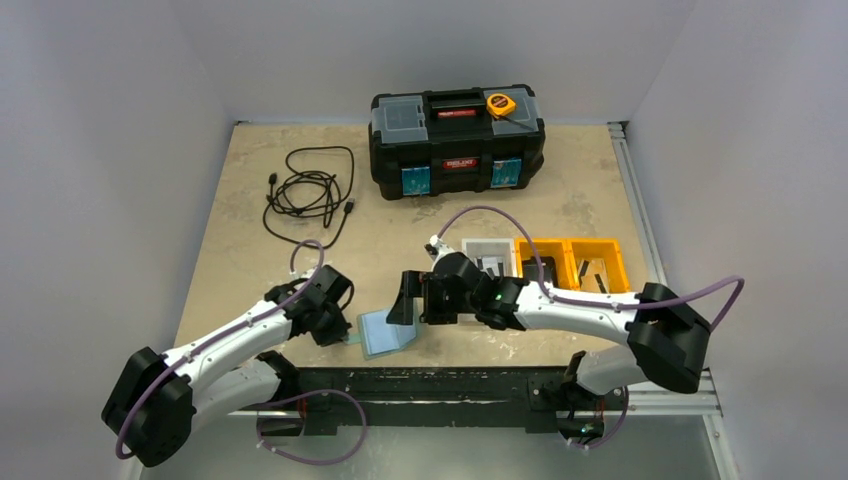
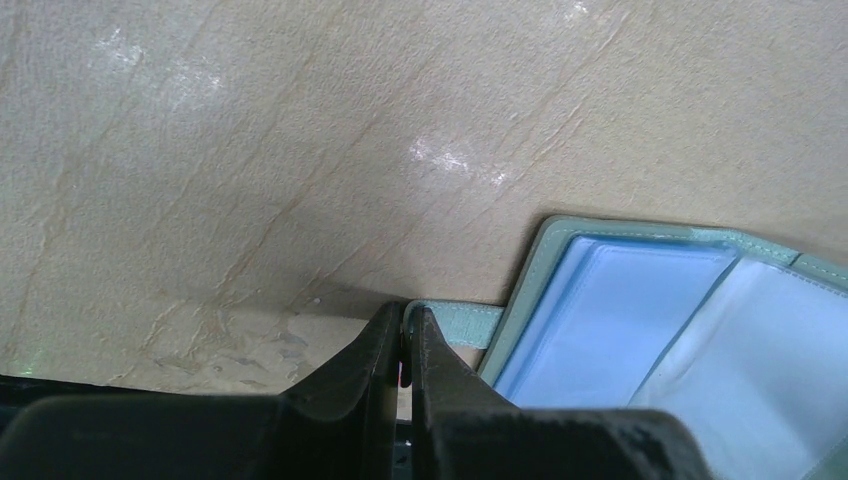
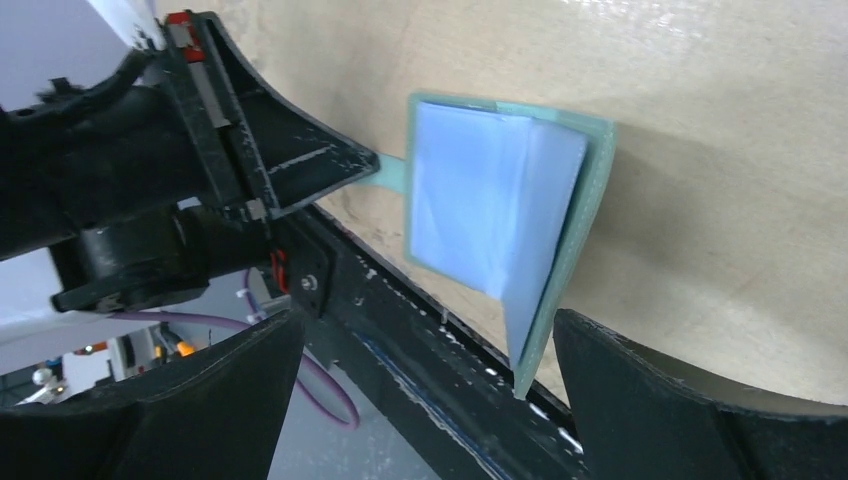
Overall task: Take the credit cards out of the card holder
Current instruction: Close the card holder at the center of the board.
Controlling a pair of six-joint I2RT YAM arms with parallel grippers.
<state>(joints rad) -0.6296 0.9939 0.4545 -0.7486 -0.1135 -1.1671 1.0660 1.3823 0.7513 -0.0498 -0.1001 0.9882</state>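
The left gripper [image 2: 405, 335], low beside the black rail [image 3: 440, 390], is clamped on the side tab [image 2: 455, 320] of the card holder [image 2: 640, 320]. The holder lies half open on the table [image 1: 420, 220] just beyond that rail, one flap raised, its pale blue pockets showing no credit cards. The right gripper [image 3: 428, 320] hangs spread wide above it, jaws straddling the fold, which runs toward the rail. It looks the better-placed arm to reach in.

The top camera looks down from above and behind my bases, far enough to take in the whole table [image 1: 250, 200]. My left wrist camera sits low and close, facing along my left fingers [image 2: 350, 400]. My right wrist camera faces left across the table. All three share the holder [image 3: 490, 190].
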